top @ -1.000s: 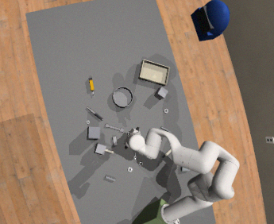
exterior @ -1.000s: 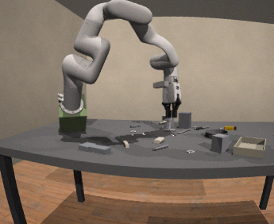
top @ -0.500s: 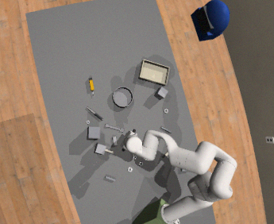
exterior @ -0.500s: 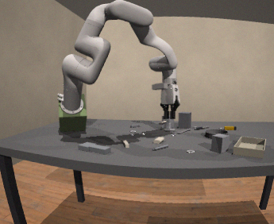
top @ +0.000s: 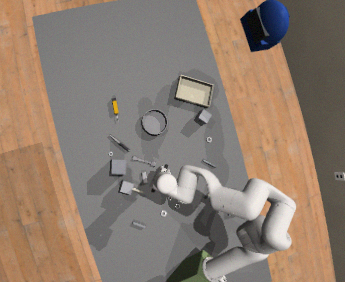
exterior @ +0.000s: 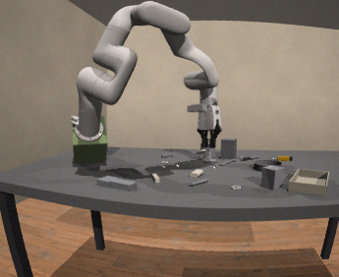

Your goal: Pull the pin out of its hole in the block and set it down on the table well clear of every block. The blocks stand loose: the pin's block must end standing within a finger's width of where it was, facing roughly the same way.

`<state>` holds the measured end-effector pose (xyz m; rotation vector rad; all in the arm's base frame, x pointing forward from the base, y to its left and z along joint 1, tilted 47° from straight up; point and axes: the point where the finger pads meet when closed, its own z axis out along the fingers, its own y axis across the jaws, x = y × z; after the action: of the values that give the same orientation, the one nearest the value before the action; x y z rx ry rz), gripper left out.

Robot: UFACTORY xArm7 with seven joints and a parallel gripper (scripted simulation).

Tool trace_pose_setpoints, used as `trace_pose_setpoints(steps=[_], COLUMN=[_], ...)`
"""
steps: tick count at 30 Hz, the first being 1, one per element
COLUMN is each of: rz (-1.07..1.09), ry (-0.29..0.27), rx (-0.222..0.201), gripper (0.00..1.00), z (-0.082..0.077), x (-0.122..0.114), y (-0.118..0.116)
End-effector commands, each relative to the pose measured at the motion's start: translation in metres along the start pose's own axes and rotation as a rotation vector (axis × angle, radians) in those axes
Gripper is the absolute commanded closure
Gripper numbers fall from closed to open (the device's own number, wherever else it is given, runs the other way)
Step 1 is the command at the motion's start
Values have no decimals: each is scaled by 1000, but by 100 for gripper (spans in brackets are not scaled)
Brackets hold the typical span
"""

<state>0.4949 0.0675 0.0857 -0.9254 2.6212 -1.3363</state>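
Observation:
My gripper (exterior: 208, 143) points straight down beside a small pale grey block (exterior: 209, 154) near the middle of the table. The fingertips hang off to the block's side. The fingers stand partly apart and I see nothing gripped between them. The pin is too small to make out. In the overhead view the wrist (top: 165, 183) covers most of the gripper but not that block. Three more grey blocks stand loose: one behind the gripper (exterior: 228, 148), also seen from above (top: 118, 167), one beside it (top: 126, 187), and one near the tray (top: 204, 116).
A tan tray (top: 194, 91) and a dark ring (top: 154, 122) lie beyond the gripper. A yellow-handled tool (top: 115, 107), several nuts, bolts and small bars lie scattered around the blocks. Two tan pieces (exterior: 197, 173) lie in front of the gripper. The robot base (exterior: 88, 142) stands at the table's end.

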Motion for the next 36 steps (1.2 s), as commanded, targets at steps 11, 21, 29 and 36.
trace_pose_setpoints(steps=[11,21,29,36], rz=[-31,-54,-84,-84], ry=[-14,-23,-34,-34], rx=[-16,-26,-40,-40], gripper=[57,57,57,57], z=[3,5,8,8], x=[-9,-14,-21,-21], y=[17,29,45,45])
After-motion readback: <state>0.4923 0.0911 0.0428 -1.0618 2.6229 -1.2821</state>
